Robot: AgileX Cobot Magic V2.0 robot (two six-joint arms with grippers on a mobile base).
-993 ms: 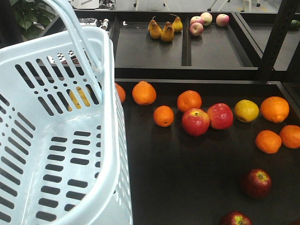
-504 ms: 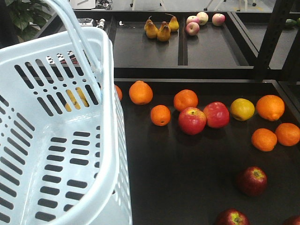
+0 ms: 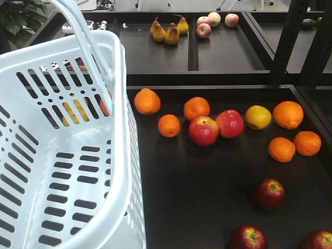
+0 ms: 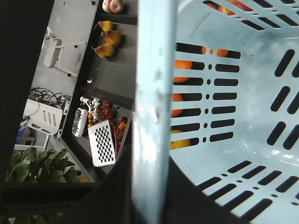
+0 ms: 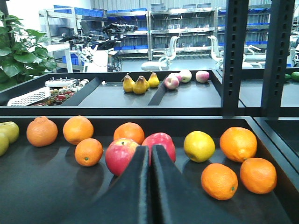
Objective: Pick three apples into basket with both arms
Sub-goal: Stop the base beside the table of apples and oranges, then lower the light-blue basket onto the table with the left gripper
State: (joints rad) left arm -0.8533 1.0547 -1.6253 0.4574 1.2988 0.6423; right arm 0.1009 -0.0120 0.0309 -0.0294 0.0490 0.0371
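Three dark red apples lie loose on the black tray, all outside the basket. One sits alone, a second is at its 7 o'clock on the bottom edge, and a third is at its 5 o'clock, cut off by the corner.

The pale blue basket fills the 9 o'clock side of the front view, tilted, with its slotted wall just beside the tray's near fruit. Its handle runs up out of the picture.

In the left wrist view the left claw pinches the basket by that handle, with a dark finger pressed against each side of the bar.

The right claw is pressed together with nothing between its tips (they meet in a thin seam). It is low over the tray, and two brighter red apples sit side by side, touching, at its 12 o'clock.

Oranges are scattered around that pair. A yellow fruit is at the pair's 3 o'clock, and more oranges lie beyond it.

On the far tray, at 12 o'clock, are a cluster of pears and some pale apples.
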